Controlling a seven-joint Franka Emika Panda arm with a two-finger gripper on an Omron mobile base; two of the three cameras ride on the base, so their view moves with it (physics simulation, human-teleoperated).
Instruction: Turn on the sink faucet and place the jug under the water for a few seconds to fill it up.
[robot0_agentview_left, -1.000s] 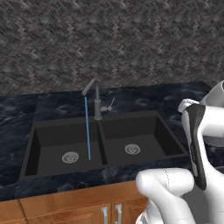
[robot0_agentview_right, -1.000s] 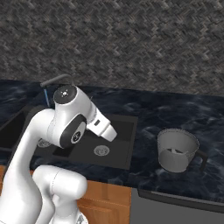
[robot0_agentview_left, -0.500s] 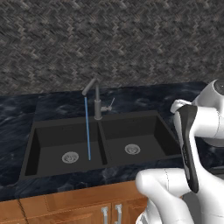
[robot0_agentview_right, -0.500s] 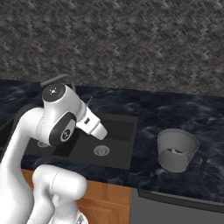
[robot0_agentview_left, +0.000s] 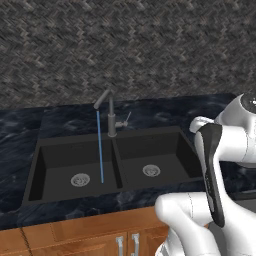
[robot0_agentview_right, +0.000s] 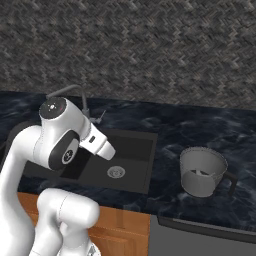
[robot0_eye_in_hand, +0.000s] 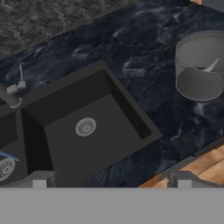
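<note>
Item, sink faucet (robot0_agentview_left: 110, 116): running, the water (robot0_agentview_left: 100, 147) falling as a thin blue line into the left basin of the sink (robot0_agentview_left: 186, 145); over the last second my arm has shifted slightly to the left; the running water, I judge, closes the turning-on step and opens the fetch.

Item, jug (robot0_agentview_right: 203, 171): upright and untouched on the table (robot0_agentview_right: 200, 130) right of the sink, well apart from my claw (robot0_eye_in_hand: 111, 181), whose tips stand spread and hold nothing, the jug lying up and right of them in the hand view.
</note>
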